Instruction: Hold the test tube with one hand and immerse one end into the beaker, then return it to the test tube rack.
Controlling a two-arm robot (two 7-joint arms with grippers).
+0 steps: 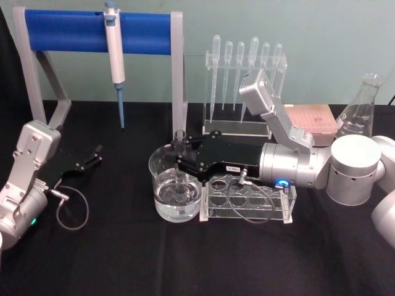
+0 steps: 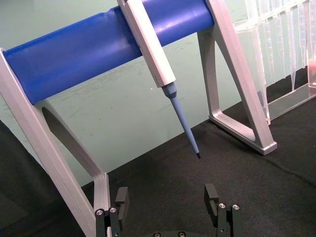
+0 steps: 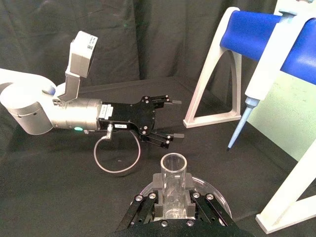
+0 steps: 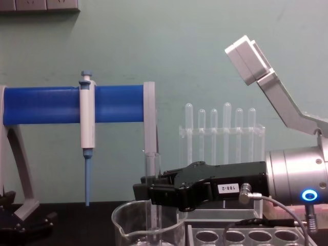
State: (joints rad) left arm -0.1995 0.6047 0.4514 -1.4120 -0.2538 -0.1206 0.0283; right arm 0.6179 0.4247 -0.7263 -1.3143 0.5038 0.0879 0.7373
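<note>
Worktop (image 1: 123,259), black: test tube (image 1: 179,139) was held dipped in the beaker (image 1: 157,185) by the right gripper (image 1: 182,157). Left gripper (image 1: 92,157) was parked with jaws spread, left of the beaker. Lift to the rack (image 1: 247,200) was judged next.

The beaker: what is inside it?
The beaker holds clear liquid low down; the test tube stands in it, held by the right gripper above the rim. The gripper hides the tube's middle; whether it touches bottom is unclear. The left gripper rests open, far left.

Bright, even room light leaves barely a shadow on the matte black tablecloth (image 1: 123,259); glints mark the wide clear glass beaker (image 1: 165,198); a blue ring light (image 4: 309,195) glows.
</note>
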